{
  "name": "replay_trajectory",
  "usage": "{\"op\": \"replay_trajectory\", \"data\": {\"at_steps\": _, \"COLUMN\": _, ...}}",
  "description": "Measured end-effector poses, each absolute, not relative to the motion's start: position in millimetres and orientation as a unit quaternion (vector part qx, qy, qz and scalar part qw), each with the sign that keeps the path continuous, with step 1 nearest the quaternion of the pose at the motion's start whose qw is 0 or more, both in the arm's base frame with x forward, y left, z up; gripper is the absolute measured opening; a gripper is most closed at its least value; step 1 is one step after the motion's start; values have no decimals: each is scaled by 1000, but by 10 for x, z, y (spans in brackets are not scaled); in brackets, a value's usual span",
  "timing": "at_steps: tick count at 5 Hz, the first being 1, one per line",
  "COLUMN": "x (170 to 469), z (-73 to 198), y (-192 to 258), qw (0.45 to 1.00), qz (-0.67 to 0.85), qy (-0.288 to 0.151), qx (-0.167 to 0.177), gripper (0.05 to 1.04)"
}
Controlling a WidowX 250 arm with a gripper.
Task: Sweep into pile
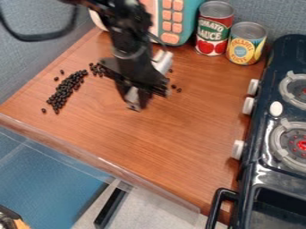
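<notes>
Left of the stove [263, 172], on your counter [179, 147], you have the near can [245, 44] beside its rear, then the farther can [214, 24], the keypad toy [185, 20] and, farthest left, most beans [64, 91].

1. Moderately bright, even light covers the wooden counter [179, 129], and its grain reads clearly across the middle
2. Light appears to fall from above, though its source cannot be told
3. A pale sheen runs along the counter's rounded front edge [101, 157]
4. Soft highlights sit on the metal tops of the red can [214, 38] and the yellow can [246, 44]
5. Whitish reflections show on the glossy dark stove [272, 176], around its front corner
6. Red spots stand out at the centres of the two burners [288, 142]
7. The black arm [128, 40] is very dark, with much of its surface detail lost
8. At most faint shade lies along the counter beside the stove's lower left side
</notes>
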State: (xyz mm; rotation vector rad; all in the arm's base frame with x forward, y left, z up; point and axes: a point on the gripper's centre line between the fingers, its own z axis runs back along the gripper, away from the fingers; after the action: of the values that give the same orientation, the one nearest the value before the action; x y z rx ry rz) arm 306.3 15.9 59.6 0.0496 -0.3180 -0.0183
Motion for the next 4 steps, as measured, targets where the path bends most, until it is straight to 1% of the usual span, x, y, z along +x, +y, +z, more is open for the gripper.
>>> {"op": "replay_trajectory", "data": {"at_steps": 1, "x": 3222, "z": 534, "y": -133, "qw": 988, "qz": -18, "qy": -154, "qx": 17, "gripper": 380}}
{"op": "replay_trajectory", "data": {"at_steps": 2, "x": 3387, "z": 403, "y": -311, "qw": 989, "qz": -16, "qy": -145, "qx": 10, "gripper": 380}}
{"op": "replay_trajectory", "data": {"at_steps": 3, "x": 3503, "z": 255, "y": -381, "qw": 991, "qz": -7, "qy": -135, "qx": 10, "gripper": 380}}
{"op": "replay_trajectory", "data": {"at_steps": 4, "x": 3594, "z": 129, "y": -409, "qw": 991, "qz": -5, "qy": -132, "qx": 19, "gripper": 380}}
